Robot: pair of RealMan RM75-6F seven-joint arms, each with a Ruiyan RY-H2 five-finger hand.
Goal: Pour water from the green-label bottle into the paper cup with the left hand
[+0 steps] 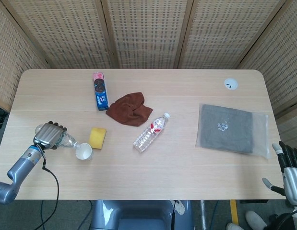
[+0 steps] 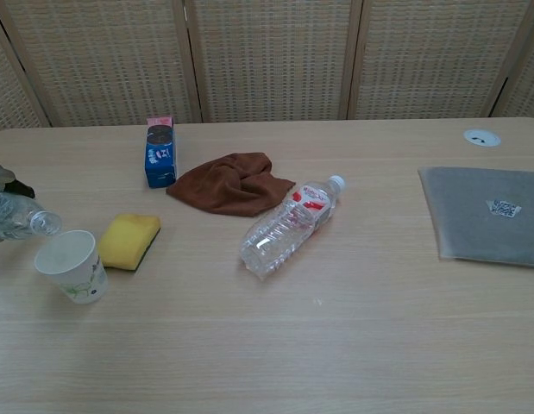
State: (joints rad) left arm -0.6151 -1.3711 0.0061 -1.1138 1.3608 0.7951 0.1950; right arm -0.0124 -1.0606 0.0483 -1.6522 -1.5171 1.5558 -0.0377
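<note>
My left hand [image 1: 49, 135] grips a clear bottle [image 1: 66, 141] at the table's front left, tipped on its side with its neck [image 2: 44, 223] just above the rim of the white paper cup [image 2: 72, 266]. The cup [image 1: 84, 151] stands upright right of that hand. The bottle's label is hidden under the fingers. In the chest view only the bottle's front part [image 2: 16, 217] and a bit of the hand show at the left edge. My right hand [image 1: 290, 170] hangs off the table's front right corner, fingers apart and holding nothing.
A yellow sponge [image 1: 97, 137] lies right beside the cup. A red-label bottle [image 1: 151, 132] lies on its side mid-table, a brown cloth [image 1: 129, 109] and a blue cookie pack [image 1: 100, 90] behind it. A grey pouch [image 1: 232, 128] rests at the right.
</note>
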